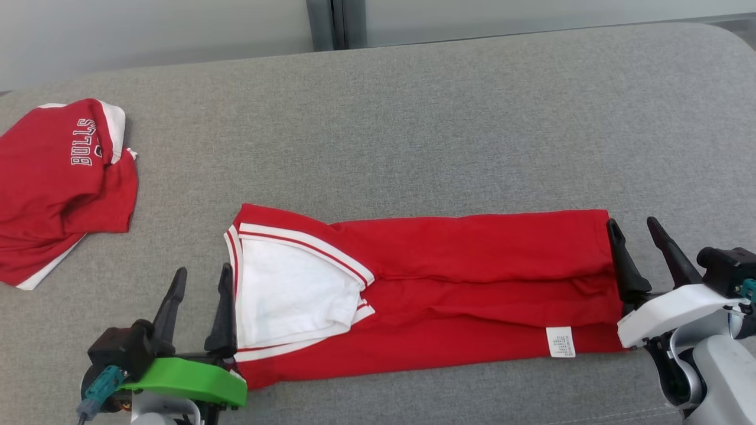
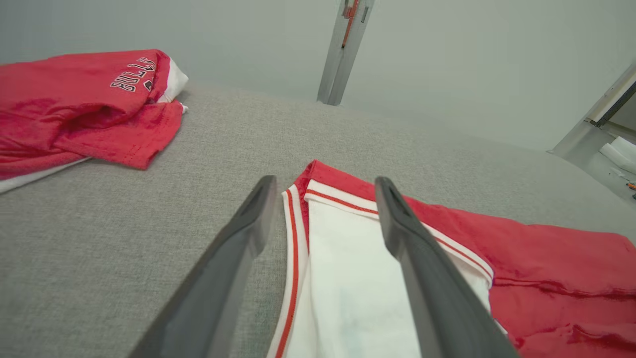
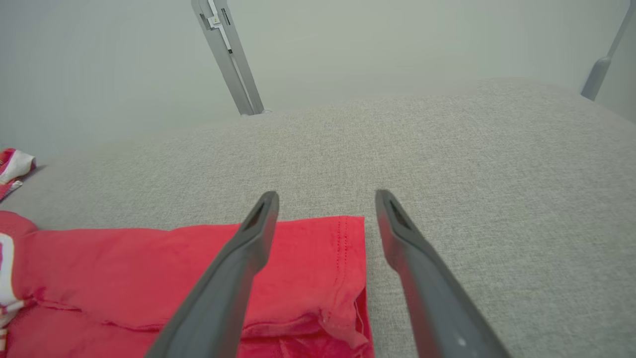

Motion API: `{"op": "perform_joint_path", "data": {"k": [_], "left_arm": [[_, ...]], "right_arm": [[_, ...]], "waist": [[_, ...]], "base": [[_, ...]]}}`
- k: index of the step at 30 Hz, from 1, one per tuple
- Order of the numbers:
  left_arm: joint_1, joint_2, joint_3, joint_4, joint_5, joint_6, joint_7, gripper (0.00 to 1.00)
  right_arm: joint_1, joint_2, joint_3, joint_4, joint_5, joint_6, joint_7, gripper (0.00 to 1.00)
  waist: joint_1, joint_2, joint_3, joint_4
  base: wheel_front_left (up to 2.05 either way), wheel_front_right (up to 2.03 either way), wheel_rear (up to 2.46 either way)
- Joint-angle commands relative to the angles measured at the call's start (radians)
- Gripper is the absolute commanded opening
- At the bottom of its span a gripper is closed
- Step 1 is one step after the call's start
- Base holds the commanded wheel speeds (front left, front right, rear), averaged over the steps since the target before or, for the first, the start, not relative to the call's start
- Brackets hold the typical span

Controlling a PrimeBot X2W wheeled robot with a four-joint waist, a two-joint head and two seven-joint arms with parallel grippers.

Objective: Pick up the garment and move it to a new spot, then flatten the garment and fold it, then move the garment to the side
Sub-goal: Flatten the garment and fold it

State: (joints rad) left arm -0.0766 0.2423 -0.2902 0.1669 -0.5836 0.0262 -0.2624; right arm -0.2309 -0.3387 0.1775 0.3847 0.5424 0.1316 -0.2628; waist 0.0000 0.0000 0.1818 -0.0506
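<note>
The garment [image 1: 472,260] is soft, matt red cloth of a smooth knit, with a white cloth panel and striped trim. Its small label [image 1: 560,342] looks like white woven tape. The jersey [image 2: 74,114] is red cloth with a fine mesh texture. The tabletop [image 1: 413,118] is covered in coarse grey woven fabric. The fingers [image 2: 231,268] are matt dark plastic. The post [image 3: 233,64] is dull grey metal.

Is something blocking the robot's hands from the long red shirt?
No, nothing visible. The left gripper stands open at the collar end of the shirt, the right gripper open at its other end. The second shirt lies apart, far left.
</note>
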Motion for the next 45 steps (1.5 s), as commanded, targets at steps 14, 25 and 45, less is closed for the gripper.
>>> {"op": "perform_joint_path", "data": {"k": [14,25,45], "left_arm": [[0.059,-0.159,0.276,-0.098,0.328,-0.077,-0.002,1.0],[0.072,-0.19,0.345,-0.061,0.378,-0.126,-0.002,1.0],[0.094,-0.191,0.352,-0.083,0.401,-0.115,-0.002,1.0]], "right_arm": [[-0.054,0.013,0.033,0.212,0.035,-0.002,-0.003,1.0],[-0.048,0.047,0.093,0.359,0.1,-0.002,-0.003,1.0],[-0.084,-0.118,-0.008,0.386,0.108,-0.002,-0.003,0.0]], "waist": [[0.0,0.0,-0.008,0.02],[0.0,0.0,-0.019,0.049],[0.0,0.0,-0.058,0.027]], "base": [[0.0,0.0,0.0],[0.0,0.0,0.0],[0.0,0.0,0.0]]}}
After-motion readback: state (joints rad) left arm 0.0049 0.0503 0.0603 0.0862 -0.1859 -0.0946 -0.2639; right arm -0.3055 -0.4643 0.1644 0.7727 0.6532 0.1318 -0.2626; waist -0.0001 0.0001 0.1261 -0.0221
